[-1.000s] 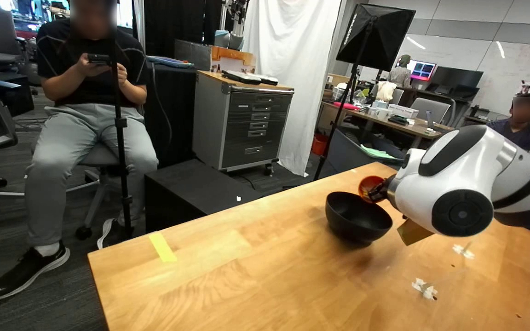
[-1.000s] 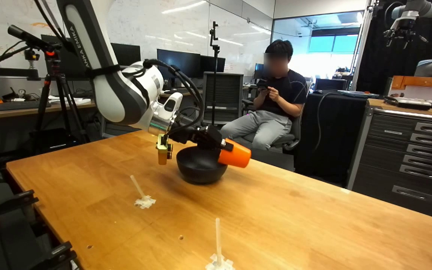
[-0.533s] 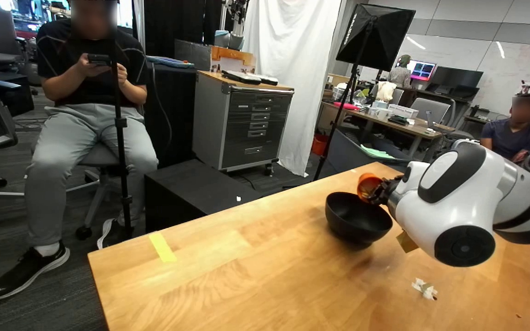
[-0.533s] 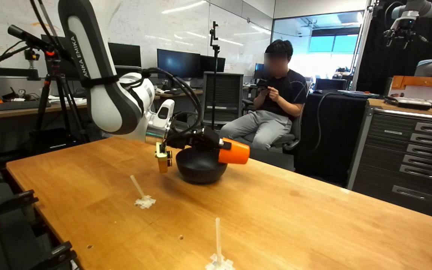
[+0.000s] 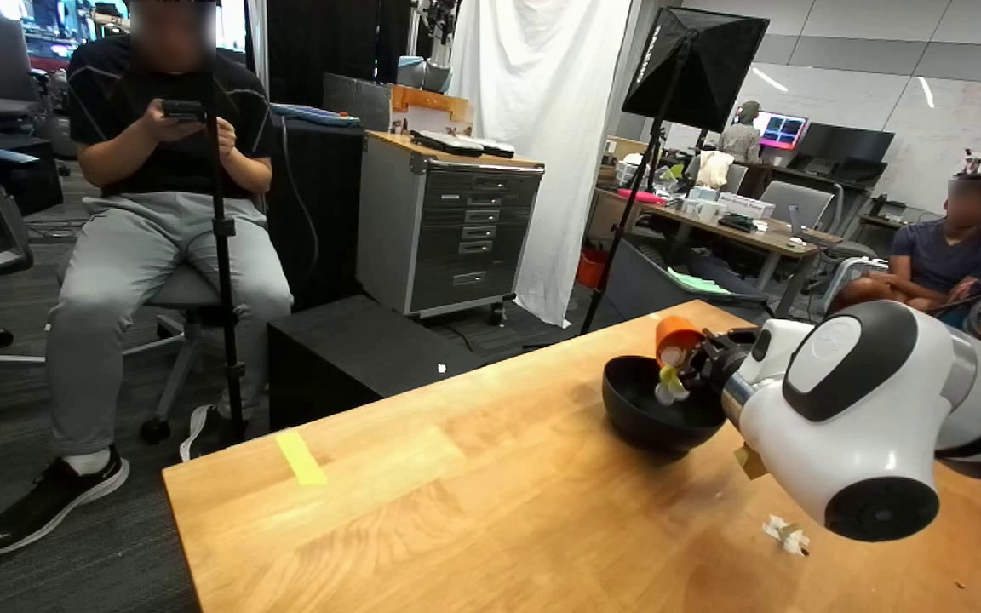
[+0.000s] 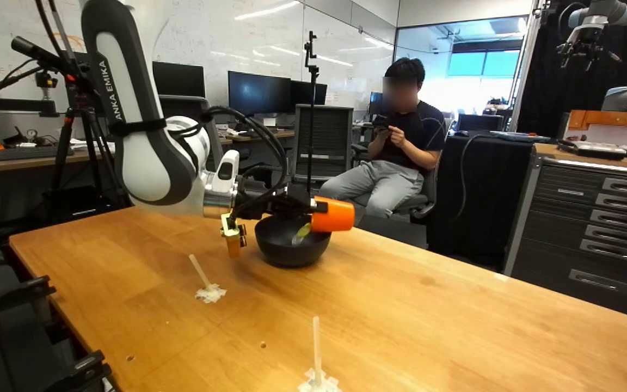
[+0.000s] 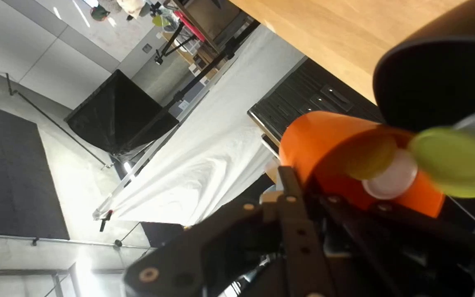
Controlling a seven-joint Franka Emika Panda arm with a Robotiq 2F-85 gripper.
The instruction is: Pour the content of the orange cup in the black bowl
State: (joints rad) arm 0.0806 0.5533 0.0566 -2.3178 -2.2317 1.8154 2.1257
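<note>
My gripper [image 7: 308, 185] is shut on the rim of the orange cup [image 6: 338, 214], with one finger inside it. The cup lies almost on its side over the edge of the black bowl [image 6: 292, 251], mouth facing the bowl. In an exterior view, the cup [image 5: 676, 332] shows behind the bowl [image 5: 648, 426]. Blurred yellow-green and clear round pieces [image 5: 670, 387] are falling from the cup's mouth into the bowl. In the wrist view, a whitish disc [image 7: 392, 177] and a yellow disc [image 7: 371, 159] are still inside the cup. The bowl's bottom is hidden.
The bowl stands on a wooden table [image 6: 428, 310]. Two thin sticks [image 6: 317, 343] are taped to the table, the second stick [image 6: 199, 269] nearer the arm. A yellow tape strip [image 5: 301, 458] lies near a table edge. A seated person [image 6: 406, 120] is beyond the table.
The arm's wrist has lowered and turned. The cup has tipped further, from mouth slightly up to nearly level, and shifted slightly toward the arm. Pieces now fall out of it; the bowl has not moved.
</note>
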